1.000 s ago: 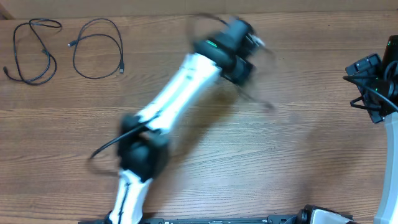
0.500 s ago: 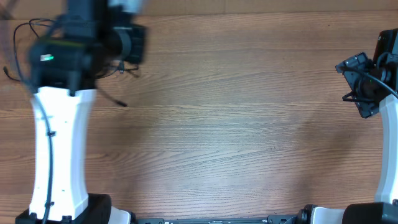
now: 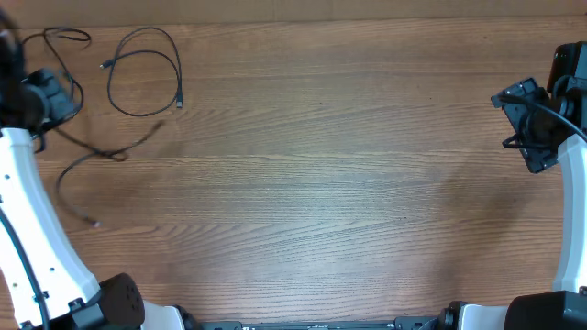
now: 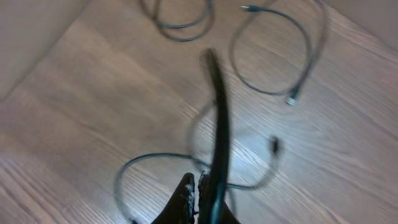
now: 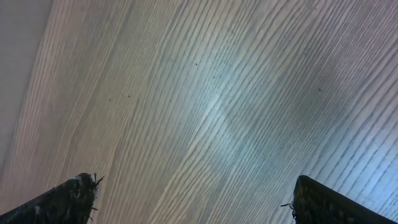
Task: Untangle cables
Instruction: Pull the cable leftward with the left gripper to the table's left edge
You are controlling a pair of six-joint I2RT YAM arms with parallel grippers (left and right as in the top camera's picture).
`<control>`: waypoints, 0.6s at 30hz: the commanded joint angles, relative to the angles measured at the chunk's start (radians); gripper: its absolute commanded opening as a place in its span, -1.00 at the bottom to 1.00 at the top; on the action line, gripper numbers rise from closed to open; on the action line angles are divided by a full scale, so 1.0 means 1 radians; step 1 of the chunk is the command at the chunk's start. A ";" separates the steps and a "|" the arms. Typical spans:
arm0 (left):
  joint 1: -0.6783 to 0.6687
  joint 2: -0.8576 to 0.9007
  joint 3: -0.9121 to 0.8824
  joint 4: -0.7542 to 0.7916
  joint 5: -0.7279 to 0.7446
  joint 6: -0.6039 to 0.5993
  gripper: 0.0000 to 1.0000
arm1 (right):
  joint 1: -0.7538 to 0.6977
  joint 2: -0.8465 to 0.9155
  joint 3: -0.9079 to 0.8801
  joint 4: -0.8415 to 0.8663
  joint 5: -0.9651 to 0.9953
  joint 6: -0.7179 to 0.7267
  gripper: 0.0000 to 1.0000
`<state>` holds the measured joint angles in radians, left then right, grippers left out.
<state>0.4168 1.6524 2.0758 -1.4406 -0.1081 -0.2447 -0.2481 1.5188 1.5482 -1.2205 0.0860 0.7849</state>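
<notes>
1. Far-left corner of the wooden counter (image 3: 321, 202): the three thin black cables are spread out as separate cords.
2. The third cable (image 4: 219, 112) is pinched in my left tool (image 4: 194, 190), whose jaws are closed tight on it. In the wrist view the strand rises from the fingertips as a dark, blurred streak. From overhead, the rest hangs in a loose curve above the wood to an end nearer the front edge.
3. The second cable (image 3: 174, 69) lies flat as an open loop just beyond the third cable's far end, with one small plug at the loop's right side. I cannot tell whether the two cords touch.
4. The first cable (image 3: 62, 66) sits further left by the back edge, and the left arm (image 3: 27, 211) partly hides it from overhead.
5. That white arm runs up the counter's left edge, its black wrist over the first cable.
6. My right tool (image 3: 525, 128) hangs at the far right, well apart from all three cords. Its jaws are spread wide, with only bare wood grain between the fingertips.
</notes>
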 commanded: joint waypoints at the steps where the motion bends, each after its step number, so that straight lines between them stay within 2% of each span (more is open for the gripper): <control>1: 0.036 -0.003 -0.091 0.025 0.057 -0.025 -0.91 | -0.003 0.002 0.016 0.007 0.001 0.000 1.00; 5: 0.041 -0.003 -0.229 0.097 0.045 -0.007 -0.91 | -0.003 0.002 0.016 0.007 0.001 0.000 1.00; 9: 0.041 -0.003 -0.406 0.257 0.027 0.050 -0.91 | -0.003 0.002 0.016 0.007 0.001 0.000 1.00; 14: 0.043 -0.003 -0.602 0.476 0.137 0.196 -0.91 | -0.003 0.002 0.016 0.015 0.001 0.000 1.00; 18: 0.044 -0.003 -0.701 0.607 0.144 0.306 -0.91 | -0.003 0.002 0.016 0.025 0.001 0.000 1.00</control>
<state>0.4564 1.6543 1.4239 -0.8803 -0.0051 -0.0746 -0.2481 1.5192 1.5482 -1.2026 0.0849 0.7849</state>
